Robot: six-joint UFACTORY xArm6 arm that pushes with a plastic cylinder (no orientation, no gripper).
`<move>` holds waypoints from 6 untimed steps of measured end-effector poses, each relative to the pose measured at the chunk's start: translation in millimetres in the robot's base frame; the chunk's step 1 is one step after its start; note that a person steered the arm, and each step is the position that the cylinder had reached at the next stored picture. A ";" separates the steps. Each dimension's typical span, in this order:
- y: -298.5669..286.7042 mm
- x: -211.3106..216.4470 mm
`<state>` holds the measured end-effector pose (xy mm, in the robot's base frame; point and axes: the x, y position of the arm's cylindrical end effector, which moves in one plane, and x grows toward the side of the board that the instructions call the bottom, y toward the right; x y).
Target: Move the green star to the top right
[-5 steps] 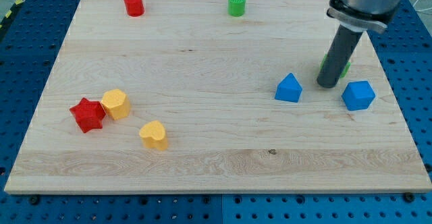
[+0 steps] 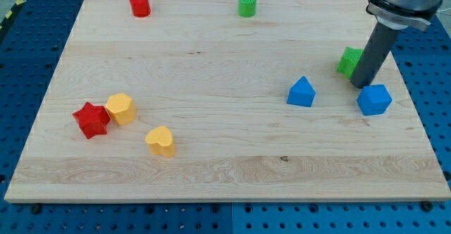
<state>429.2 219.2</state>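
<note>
**Rod tip beside the green star, right side of the board**

My tip [image 2: 363, 85], the lower end of a straight dark rod, rests on the pale wooden board [image 2: 211, 163] near its right edge. There are no fingers here to be apart or together: the arm ends in the plain rod alone.

The green star-shaped block [image 2: 348, 60] lies just to the view's left of the rod and slightly above the tip, and the rod covers its right part. Whether rod and star touch cannot be told; they look pressed close. The star sits in the right part of the board, about a third of the way down from the top edge, short of the top right corner.

Just below the tip toward the view's bottom right is a blue faceted block [image 2: 374, 99], very near it but apparently apart. A blue pyramid-like block [image 2: 301, 92] lies to the tip's left, near but clearly separate.

At the board's top edge stand 2 cylinders: a green cylinder [image 2: 246, 4] around the middle and a red cylinder [image 2: 139, 4] toward the left.

In the lower left, well apart from the tip, are 3 blocks: a red star-shaped block [image 2: 91, 120] touching a yellow hexagonal block [image 2: 120, 108], and a yellow heart-shaped block [image 2: 161, 141] a little below and right of them.
</note>
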 end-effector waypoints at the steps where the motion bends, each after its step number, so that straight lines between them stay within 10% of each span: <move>1: -12.9 -20.3; 6: -12.0 -111.0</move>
